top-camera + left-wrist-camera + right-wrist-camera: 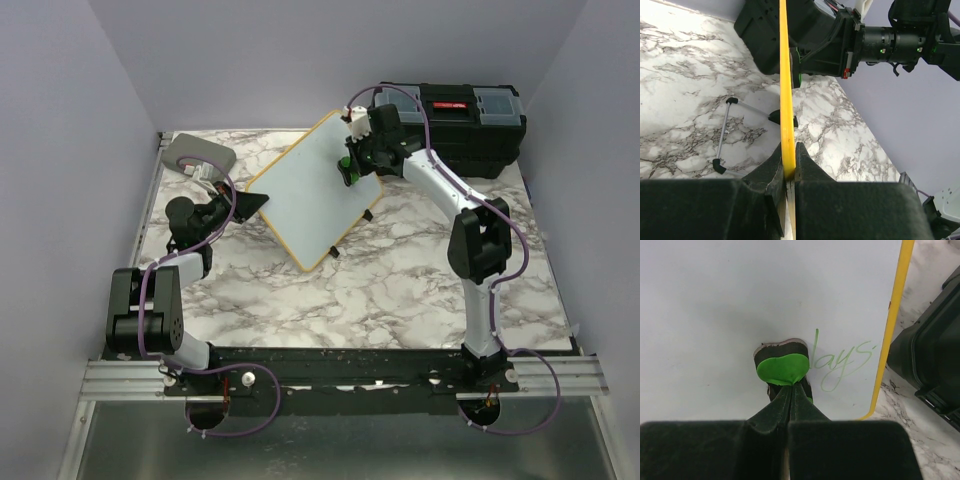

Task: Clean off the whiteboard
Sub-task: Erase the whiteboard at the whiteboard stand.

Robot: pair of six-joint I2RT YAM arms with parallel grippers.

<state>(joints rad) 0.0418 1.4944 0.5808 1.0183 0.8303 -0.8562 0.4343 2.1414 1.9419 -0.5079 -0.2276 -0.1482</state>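
Whiteboard (310,195) sits turned on the diagonal toward the far middle of the marble counter (400,290), between the two arms, its thin yellowish wood frame running all round the white face. The left gripper (245,205) has closed narrowly on the frame at the board's left corner; in the left wrist view the two dark fingers of this gripper (789,155) pinch the yellow edge of the board (785,100) from both sides, the edge running straight up the picture. Beside that edge a thin wire leg (722,135) with black tips rests on the marble. The right gripper (350,165) is over the far right part of the board, its fingers pressed together on a small eraser (345,170). In the right wrist view that gripper (791,390) clamps the lower tip of the eraser (782,367), which has a bright green top and a dark layer underneath, and the eraser lies against the white surface (740,290). Just to its right, some green handwriting (840,360) remains near the frame. A black toolbox (470,125) stands at the far right of the counter, just beyond the board's far corner, and a grey case (195,150) lies at the far left, near the left arm.
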